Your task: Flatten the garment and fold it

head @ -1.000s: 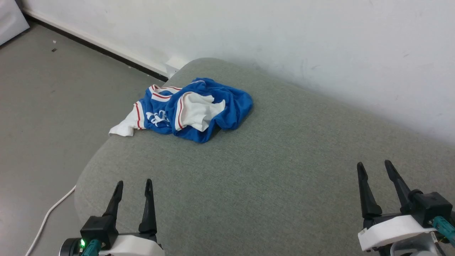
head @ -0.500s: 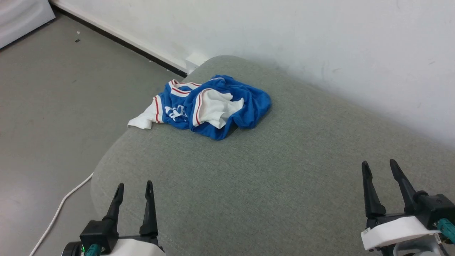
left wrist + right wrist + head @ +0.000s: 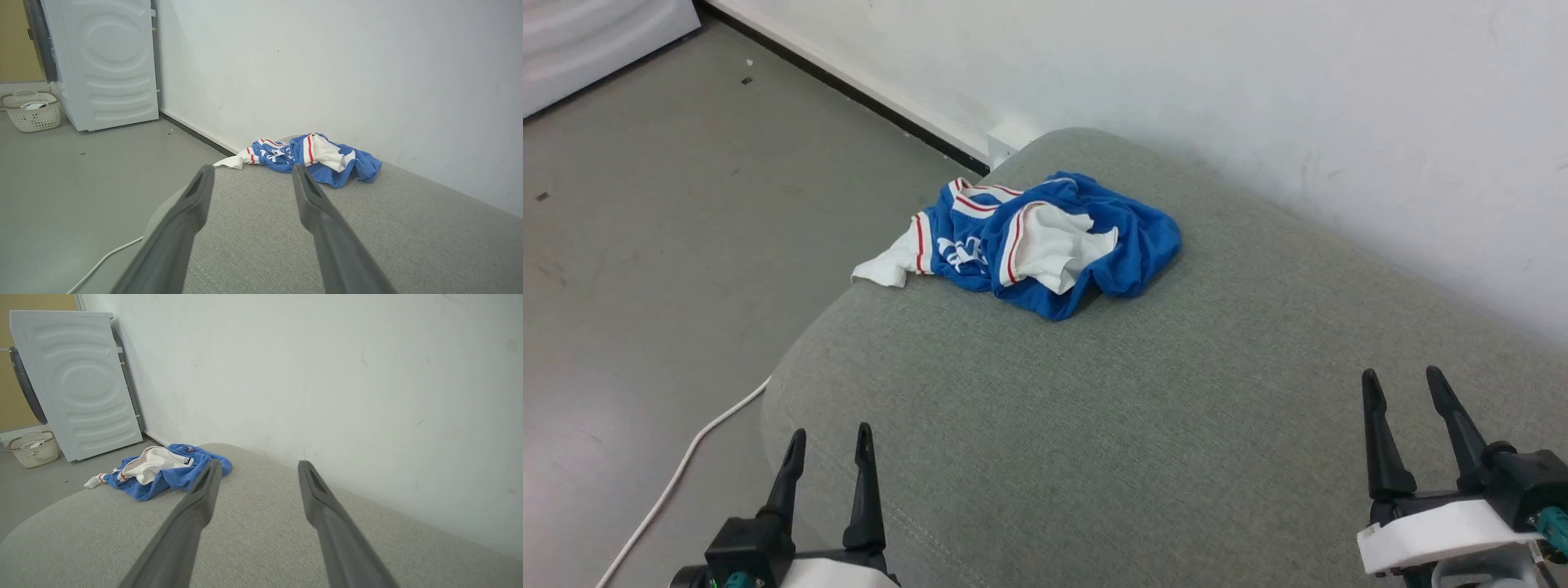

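Bunching at far edge of cushion (image 3: 1135, 408), garment (image 3: 1135, 237), left end effector (image 3: 831, 430) spread, right end effector (image 3: 1401, 372) spread

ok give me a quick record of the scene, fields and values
garment: crumpled heap, blue with white sleeves and red-striped trim, not yet flattened
position: far left part of the grey padded surface, one white sleeve at its edge
left gripper: open, holding nothing, apart from the garment
right gripper: open, holding nothing, apart from the garment
floor: white cable
background: white appliance, pale basket beside it
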Motion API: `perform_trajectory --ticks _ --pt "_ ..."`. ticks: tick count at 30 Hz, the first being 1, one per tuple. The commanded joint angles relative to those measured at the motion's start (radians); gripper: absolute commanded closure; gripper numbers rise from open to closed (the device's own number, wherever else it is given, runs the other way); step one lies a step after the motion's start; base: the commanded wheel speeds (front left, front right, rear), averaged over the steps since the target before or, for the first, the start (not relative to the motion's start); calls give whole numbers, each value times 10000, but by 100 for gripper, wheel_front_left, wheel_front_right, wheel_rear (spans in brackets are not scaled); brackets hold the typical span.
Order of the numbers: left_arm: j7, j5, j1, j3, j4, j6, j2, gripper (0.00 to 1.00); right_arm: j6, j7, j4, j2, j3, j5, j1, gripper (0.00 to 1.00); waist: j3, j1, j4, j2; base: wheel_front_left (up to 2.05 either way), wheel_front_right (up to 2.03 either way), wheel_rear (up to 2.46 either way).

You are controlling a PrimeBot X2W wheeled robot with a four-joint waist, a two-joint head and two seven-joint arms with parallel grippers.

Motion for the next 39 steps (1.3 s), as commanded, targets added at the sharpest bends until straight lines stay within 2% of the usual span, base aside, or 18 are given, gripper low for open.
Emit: perform_trajectory --ticks 1,10,14,16,21,22,25,27,29,33,39 --pt "-57 -33 129 -22 49 30 -51 0 -21 -55 18 28 -45 91 91 0 -35 0 -24 -1 0 0 0" --pt "-57 -88 65 17 6 -24 -51 0 -21 -55 7 28 -36 107 26 0 61 0 -94 -1 0 0 0" --pt "-57 -507 -223 200 -436 75 -51 0 -21 -55 -55 28 -68 45 30 0 184 0 -75 -1 0 0 0" --pt "-57 -504 -503 257 -700 -46 -28 0 -21 -55 -92 28 -88 -35 26 0 291 0 -62 -1 0 0 0" --pt "187 -136 -1978 144 -1264 -628 731 0 -21 -55 -388 28 -153 -472 -50 0 672 0 -29 -1 0 0 0" --pt "187 -136 -1978 144 -1264 -628 731 0 -21 -55 -388 28 -153 -472 -50 0 672 0 -29 -1 0 0 0" --pt "967 -350 -3285 127 -1482 -1045 1178 0 -21 -55 -648 28 -273 -757 -190 0 1017 0 -103 -1 0 0 0" --pt "1616 -293 -4141 100 -1478 -1207 1595 0 -21 -55 -810 28 -290 -909 -307 0 1262 0 -225 -1 0 0 0" --pt "2117 -580 -4943 156 -1431 -1314 1726 0 -21 -55 -956 28 -303 -1013 -447 0 1538 0 -390 -1 0 0 0" --pt "2860 -543 -6270 69 -1038 -1487 2317 0 -21 -55 -1284 28 -483 -1169 -738 0 2139 0 -749 -1 0 0 0" --pt "3468 -874 -7720 -72 349 -1628 2617 0 -21 -55 -1852 28 -499 -1652 -1103 0 3142 0 -1228 -1 0 0 0"
